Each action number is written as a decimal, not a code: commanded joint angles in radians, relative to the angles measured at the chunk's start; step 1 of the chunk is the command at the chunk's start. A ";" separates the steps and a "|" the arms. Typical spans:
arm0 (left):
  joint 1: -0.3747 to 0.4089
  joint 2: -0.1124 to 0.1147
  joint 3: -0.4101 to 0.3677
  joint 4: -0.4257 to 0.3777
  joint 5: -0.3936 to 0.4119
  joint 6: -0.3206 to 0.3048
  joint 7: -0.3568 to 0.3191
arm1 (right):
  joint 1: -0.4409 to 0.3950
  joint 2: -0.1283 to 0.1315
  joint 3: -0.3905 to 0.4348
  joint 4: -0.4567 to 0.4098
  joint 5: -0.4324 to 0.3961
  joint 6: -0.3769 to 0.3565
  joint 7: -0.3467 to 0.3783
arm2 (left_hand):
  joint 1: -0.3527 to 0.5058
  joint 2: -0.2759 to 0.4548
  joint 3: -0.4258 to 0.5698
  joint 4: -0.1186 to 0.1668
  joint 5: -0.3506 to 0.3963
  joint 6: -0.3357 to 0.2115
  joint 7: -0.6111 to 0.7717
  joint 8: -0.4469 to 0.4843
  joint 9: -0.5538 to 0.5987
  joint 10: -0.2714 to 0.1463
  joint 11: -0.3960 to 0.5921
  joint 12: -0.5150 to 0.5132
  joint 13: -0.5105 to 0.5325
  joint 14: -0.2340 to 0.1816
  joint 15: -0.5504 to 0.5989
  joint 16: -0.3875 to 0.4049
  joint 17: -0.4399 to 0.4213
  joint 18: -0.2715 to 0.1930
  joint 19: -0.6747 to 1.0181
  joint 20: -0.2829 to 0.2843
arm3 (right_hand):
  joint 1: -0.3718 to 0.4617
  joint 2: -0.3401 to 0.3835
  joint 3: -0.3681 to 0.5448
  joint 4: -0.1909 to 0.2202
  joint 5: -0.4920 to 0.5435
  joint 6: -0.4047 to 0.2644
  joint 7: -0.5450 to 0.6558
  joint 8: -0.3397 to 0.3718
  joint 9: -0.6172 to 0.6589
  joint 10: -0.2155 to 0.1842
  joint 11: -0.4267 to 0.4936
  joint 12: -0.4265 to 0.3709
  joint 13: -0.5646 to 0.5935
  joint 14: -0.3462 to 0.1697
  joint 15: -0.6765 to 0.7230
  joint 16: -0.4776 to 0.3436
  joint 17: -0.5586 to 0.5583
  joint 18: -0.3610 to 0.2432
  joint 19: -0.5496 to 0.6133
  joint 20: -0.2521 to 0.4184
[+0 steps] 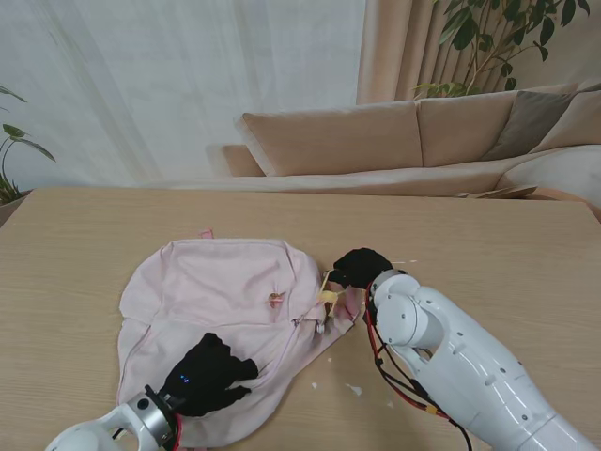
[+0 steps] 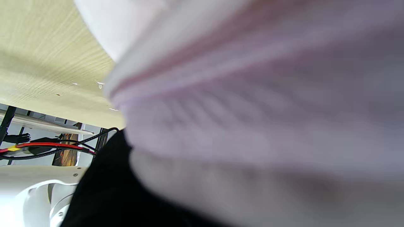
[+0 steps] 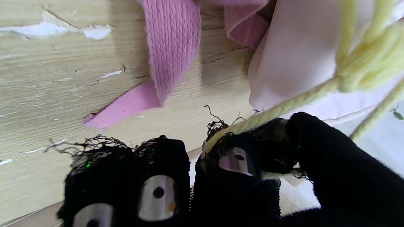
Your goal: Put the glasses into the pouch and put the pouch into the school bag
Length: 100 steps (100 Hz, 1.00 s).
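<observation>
The pink school bag (image 1: pixel 225 291) lies flat on the wooden table (image 1: pixel 84 244), and its fabric (image 2: pixel 252 94) fills the left wrist view. My left hand (image 1: pixel 208 374) rests on the bag's near part with its fingers partly closed, pinching the fabric. At the bag's right edge, my right hand (image 1: pixel 362 266) pinches a yellow cord (image 1: pixel 329 297) that hangs from the bag. The right wrist view shows that cord (image 3: pixel 284 107) clamped between thumb and fingertip (image 3: pixel 236 160), beside a pink strap (image 3: pixel 170 47). No glasses or pouch show in any view.
A small pink charm (image 1: pixel 276 300) sits on the bag's top. White scuffs (image 1: pixel 353 388) mark the table nearer to me, beside my right forearm (image 1: pixel 470 366). Beyond the far table edge stands a beige sofa (image 1: pixel 376 136).
</observation>
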 commanded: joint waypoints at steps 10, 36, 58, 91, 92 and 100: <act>0.040 0.007 -0.022 -0.014 -0.011 -0.015 -0.035 | 0.060 -0.007 -0.012 0.058 0.019 0.030 -0.001 | 0.094 0.118 0.180 0.098 0.214 -0.204 0.323 0.096 0.040 -0.022 0.050 0.022 0.029 0.006 0.016 0.026 -0.003 0.018 0.016 -0.010 | -0.051 0.066 0.025 0.038 0.049 0.017 0.026 0.017 0.056 0.030 0.074 0.011 0.029 -0.003 0.071 0.021 0.043 -0.050 0.310 0.020; 0.017 0.000 0.003 -0.003 -0.075 0.067 -0.058 | 0.078 -0.016 -0.027 0.087 0.030 0.023 -0.023 | 0.127 0.115 0.134 0.085 0.144 -0.200 0.276 0.062 0.000 -0.049 -0.038 0.008 -0.008 -0.005 -0.087 -0.013 -0.019 0.012 -0.026 -0.044 | -0.069 0.033 -0.009 -0.009 -0.042 -0.002 -0.053 -0.008 0.056 0.043 -0.039 -0.034 0.030 0.020 -0.007 -0.022 0.047 -0.101 0.310 -0.028; -0.021 -0.005 0.038 0.005 -0.154 0.121 -0.090 | 0.020 0.008 0.014 0.007 -0.029 0.003 0.013 | 0.055 0.000 0.081 0.018 -0.228 -0.054 0.017 -0.545 -0.221 -0.032 -0.582 -0.132 -0.224 -0.035 -0.490 -0.300 -0.102 -0.010 -0.261 -0.126 | -0.051 -0.054 -0.062 -0.083 -0.449 0.141 -0.350 -0.618 -0.278 0.239 -0.447 -0.283 0.021 0.097 -0.437 -0.270 0.038 -0.171 0.310 -0.235; -0.061 -0.005 0.047 -0.005 -0.151 0.157 -0.119 | -0.116 0.069 0.115 -0.200 -0.222 -0.063 0.182 | -0.241 0.019 0.273 0.070 -0.393 -0.008 -0.322 -0.728 -0.557 -0.072 -0.652 -0.562 -0.397 -0.091 -0.783 -0.437 -0.143 -0.030 -0.598 -0.137 | 0.062 -0.197 -0.126 -0.103 -0.843 0.117 -0.831 -1.087 -0.708 0.188 -0.564 -0.393 -0.253 0.040 -0.548 -0.206 -0.090 -0.163 0.220 -0.378; -0.062 -0.004 0.046 -0.006 -0.151 0.158 -0.123 | -0.120 0.070 0.117 -0.206 -0.227 -0.065 0.187 | -0.245 0.017 0.274 0.070 -0.398 -0.007 -0.328 -0.732 -0.563 -0.073 -0.657 -0.566 -0.401 -0.092 -0.790 -0.441 -0.144 -0.031 -0.608 -0.139 | 0.066 -0.200 -0.127 -0.104 -0.856 0.110 -0.835 -1.095 -0.728 0.188 -0.576 -0.401 -0.269 0.041 -0.558 -0.207 -0.110 -0.159 0.211 -0.373; -0.070 -0.003 0.044 -0.014 -0.154 0.161 -0.146 | -0.147 0.077 0.134 -0.239 -0.270 -0.082 0.206 | -0.279 -0.003 0.287 0.069 -0.415 -0.008 -0.361 -0.752 -0.596 -0.076 -0.693 -0.596 -0.430 -0.093 -0.854 -0.477 -0.145 -0.032 -0.705 -0.152 | 0.094 -0.219 -0.135 -0.108 -0.923 0.087 -0.842 -1.173 -0.841 0.200 -0.662 -0.490 -0.391 0.070 -0.707 -0.234 -0.302 -0.058 0.056 -0.268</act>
